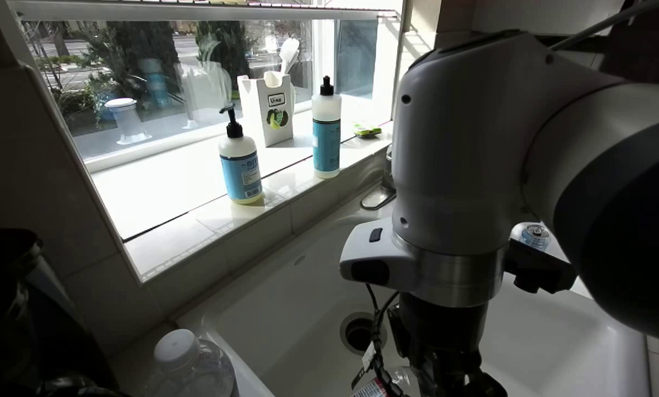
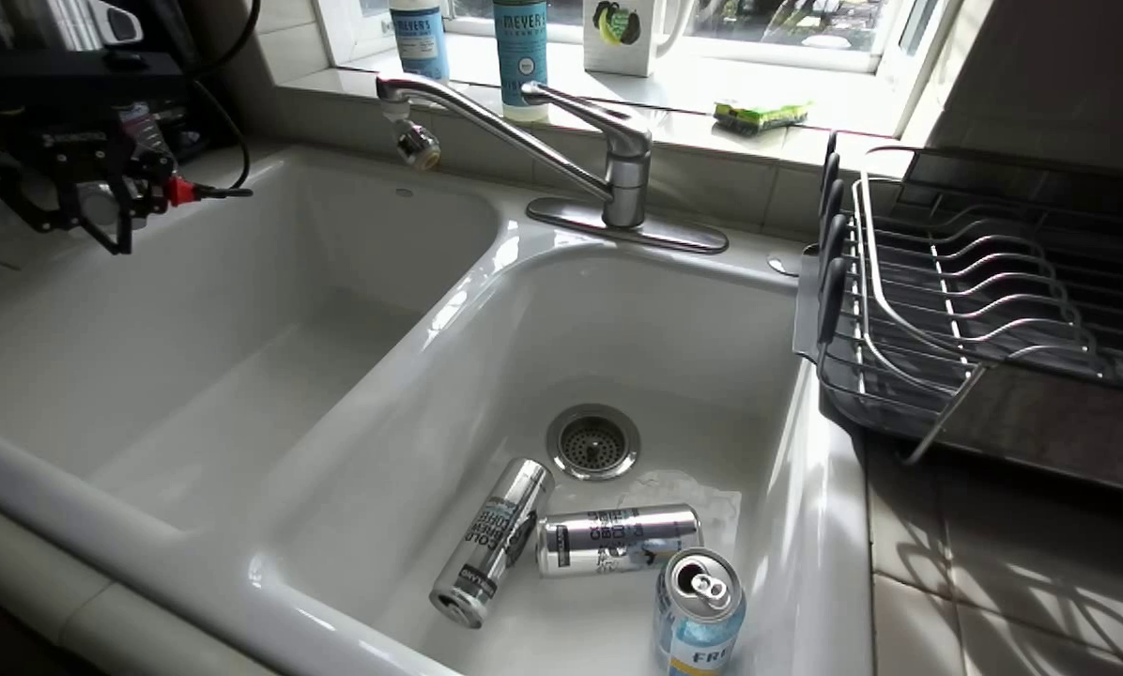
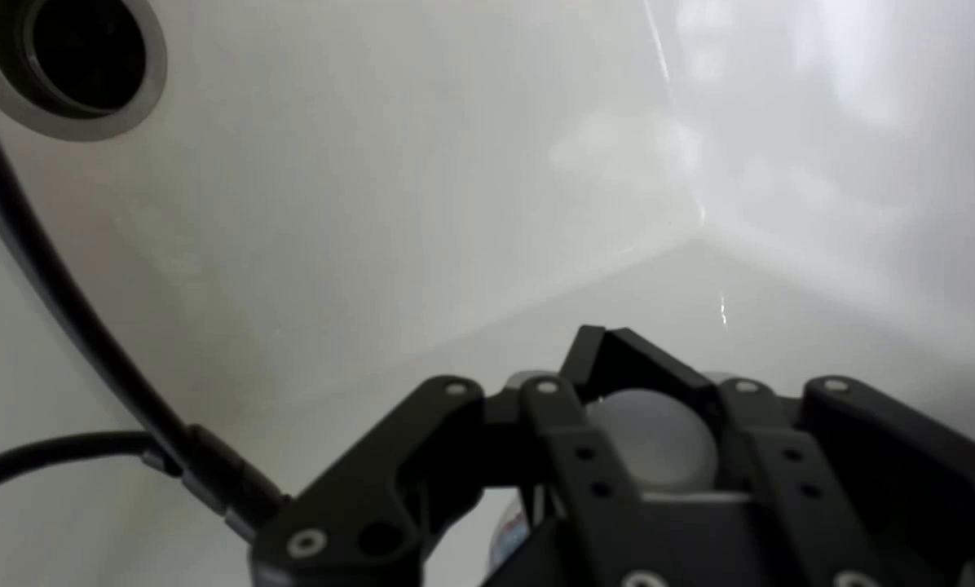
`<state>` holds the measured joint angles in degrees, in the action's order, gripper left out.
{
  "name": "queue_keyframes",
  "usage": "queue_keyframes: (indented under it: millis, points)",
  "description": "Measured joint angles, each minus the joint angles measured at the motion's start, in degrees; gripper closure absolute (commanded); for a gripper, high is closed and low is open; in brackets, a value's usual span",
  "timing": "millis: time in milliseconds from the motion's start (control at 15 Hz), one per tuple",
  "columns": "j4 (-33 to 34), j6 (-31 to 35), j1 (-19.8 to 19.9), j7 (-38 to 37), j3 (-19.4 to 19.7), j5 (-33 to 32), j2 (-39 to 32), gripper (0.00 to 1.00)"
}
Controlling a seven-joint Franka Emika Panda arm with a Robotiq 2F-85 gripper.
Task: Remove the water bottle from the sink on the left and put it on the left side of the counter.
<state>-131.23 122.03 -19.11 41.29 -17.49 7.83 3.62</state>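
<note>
The water bottle is clear plastic with a pale cap (image 3: 659, 444) that sits between the fingers in the wrist view. A red and blue label shows lower left. Part of its clear body shows beside the hand in both exterior views (image 1: 404, 379) (image 2: 153, 141); the arm and hand hide most of it. My gripper (image 3: 606, 333) is shut round the cap end, its fingertips held slightly apart. In an exterior view the gripper (image 2: 115, 242) is over the outer side of the left sink basin (image 2: 233, 413); its exact height is unclear. The counter's white rim (image 1: 244, 369) runs beside that basin.
A big clear white-capped bottle (image 1: 192, 366) stands beside the basin rim. Dark objects (image 1: 37, 309) stand further out. The faucet (image 2: 561, 150) rises behind the divider. Cans (image 2: 618, 540) are in the right basin, and a dish rack (image 2: 975, 319) stands right of it.
</note>
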Motion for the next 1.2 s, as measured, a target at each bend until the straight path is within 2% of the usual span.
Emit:
queue_keyframes:
  millis: [333, 400, 533, 667, 1000, 1067, 1200]
  points:
    - [-0.1, 0.0, -1.4, 6.5, -1.0, 5.2, -1.1, 0.98]
    - [-0.2, 0.0, -1.6, 7.4, -1.2, 6.0, -1.3, 0.82]
    - [-0.2, 0.4, -1.9, 8.9, -1.6, 7.5, -1.8, 0.58]
    - [-0.2, 1.3, -2.0, 11.0, -1.9, 9.3, -2.3, 0.42]
    - [-0.5, 4.0, -1.9, 15.1, -1.9, 13.8, -3.7, 0.05]
    - [-0.5, 4.5, -1.9, 16.0, -1.9, 15.0, -3.9, 0.01]
    - [-0.7, 5.0, -1.8, 17.7, -1.9, 17.4, -4.1, 0.0]
